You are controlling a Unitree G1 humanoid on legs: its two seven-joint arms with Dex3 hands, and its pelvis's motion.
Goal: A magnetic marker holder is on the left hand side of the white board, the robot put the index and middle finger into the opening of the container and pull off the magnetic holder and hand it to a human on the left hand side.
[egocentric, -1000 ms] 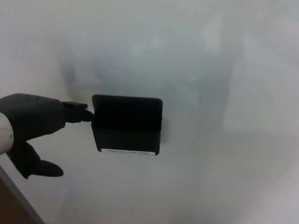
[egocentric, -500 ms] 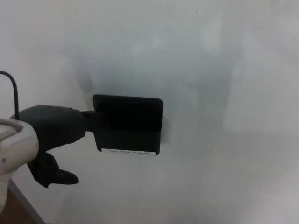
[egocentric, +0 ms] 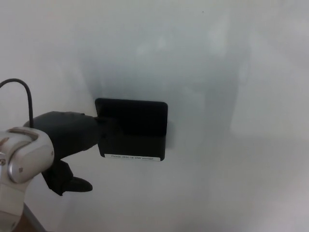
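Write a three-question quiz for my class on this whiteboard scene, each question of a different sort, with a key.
1. True or false: the black marker holder is still attached to the whiteboard.
2. Which robot hand reaches the holder? A) left B) right C) both
3. Fill in: the strip along the holder's bottom edge is a white ____.

Key: 1 true; 2 A, the left hand, its fingers at the holder's left side, thumb hanging below; 3 label, text too small to read.
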